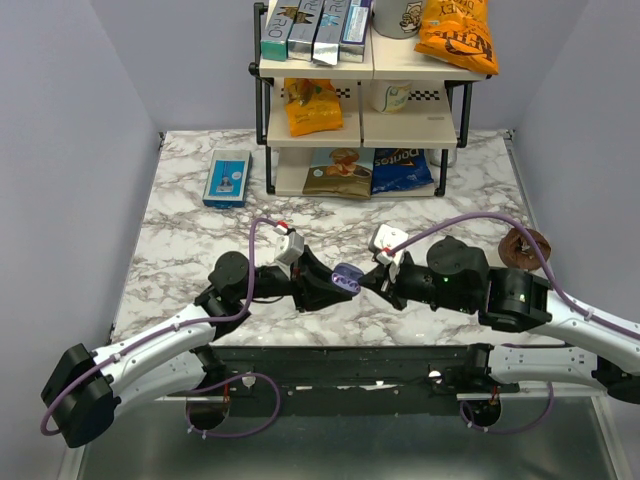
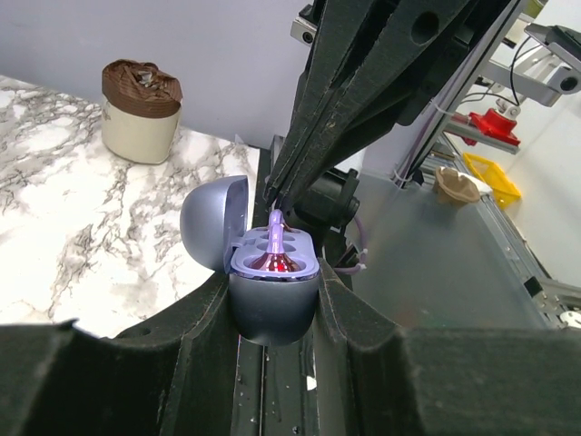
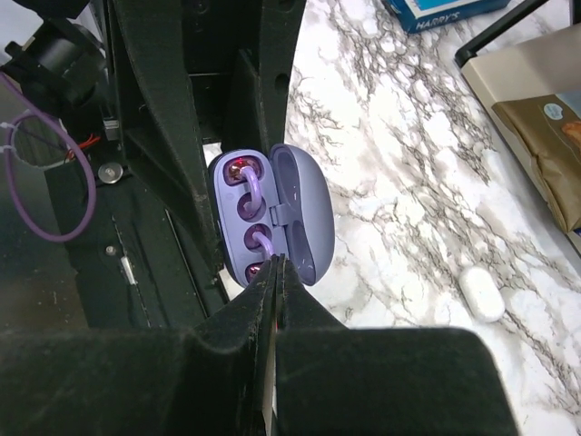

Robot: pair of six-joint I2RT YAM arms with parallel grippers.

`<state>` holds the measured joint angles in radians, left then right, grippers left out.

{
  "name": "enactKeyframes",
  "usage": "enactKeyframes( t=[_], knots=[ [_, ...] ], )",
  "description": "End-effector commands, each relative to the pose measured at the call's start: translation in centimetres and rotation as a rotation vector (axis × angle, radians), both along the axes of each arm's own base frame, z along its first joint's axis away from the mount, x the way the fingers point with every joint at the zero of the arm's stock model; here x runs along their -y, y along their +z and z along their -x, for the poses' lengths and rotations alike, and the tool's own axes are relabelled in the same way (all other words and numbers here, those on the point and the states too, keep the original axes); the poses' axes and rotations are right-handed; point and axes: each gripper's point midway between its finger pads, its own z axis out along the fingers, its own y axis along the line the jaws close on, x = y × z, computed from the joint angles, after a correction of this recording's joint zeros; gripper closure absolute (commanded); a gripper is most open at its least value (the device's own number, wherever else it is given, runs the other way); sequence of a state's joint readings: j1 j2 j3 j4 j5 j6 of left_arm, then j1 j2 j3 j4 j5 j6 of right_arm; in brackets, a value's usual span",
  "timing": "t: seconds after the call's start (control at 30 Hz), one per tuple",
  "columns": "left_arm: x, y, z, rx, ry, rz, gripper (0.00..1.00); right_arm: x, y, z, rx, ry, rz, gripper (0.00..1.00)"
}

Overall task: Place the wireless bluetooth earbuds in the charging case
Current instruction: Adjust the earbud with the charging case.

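Observation:
My left gripper point(image 1: 335, 281) is shut on the charging case point(image 1: 347, 277), a lavender-grey oval pebble, and holds it above the table's near edge. In the left wrist view the case point(image 2: 272, 304) sits between my fingers point(image 2: 201, 322) with its lid point(image 2: 213, 222) open to the left. My right gripper point(image 1: 369, 281) is shut on the thin stem of a lavender earbud point(image 3: 263, 243) at the case's lower socket. That earbud point(image 2: 276, 227) stands upright in the case point(image 3: 304, 213). A second earbud point(image 3: 252, 186) lies in the upper sockets.
A wire shelf point(image 1: 360, 130) with snack bags stands at the back. A blue box point(image 1: 227, 178) lies to its left. A brown-topped jar point(image 1: 524, 246) stands at the right. A small white oval object point(image 3: 481, 293) lies on the marble near the case.

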<state>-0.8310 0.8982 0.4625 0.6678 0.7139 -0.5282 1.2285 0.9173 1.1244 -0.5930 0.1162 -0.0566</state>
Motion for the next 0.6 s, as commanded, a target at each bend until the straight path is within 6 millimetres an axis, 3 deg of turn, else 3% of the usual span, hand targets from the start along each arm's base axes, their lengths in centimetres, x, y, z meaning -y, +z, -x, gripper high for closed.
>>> enactKeyframes(
  t=[0.0, 0.1, 0.23, 0.3, 0.43, 0.57],
  knots=[
    [-0.4, 2.6, 0.8, 0.082, -0.02, 0.087, 1.0, 0.5, -1.1, 0.1, -0.018, -0.001, 0.045, 0.91],
    [-0.4, 2.6, 0.7, 0.083, -0.016, 0.086, 1.0, 0.7, -0.1, 0.1, -0.004, -0.007, 0.006, 0.87],
    [-0.3, 1.9, 0.4, 0.077, -0.003, 0.068, 1.0, 1.6, 3.5, 0.3, 0.026, -0.024, -0.13, 0.63],
    [-0.3, 1.7, 0.4, 0.073, -0.001, 0.063, 1.0, 2.2, 4.5, -0.6, 0.049, -0.086, -0.158, 0.59],
    [-0.1, 1.3, 0.4, 0.061, -0.011, 0.055, 1.0, 3.4, 4.7, -3.4, 0.054, -0.275, -0.154, 0.59],
    [-0.1, 1.4, 0.6, 0.064, -0.024, 0.055, 1.0, 3.0, 3.0, -5.2, -0.028, -0.359, -0.097, 0.63]
  ],
)
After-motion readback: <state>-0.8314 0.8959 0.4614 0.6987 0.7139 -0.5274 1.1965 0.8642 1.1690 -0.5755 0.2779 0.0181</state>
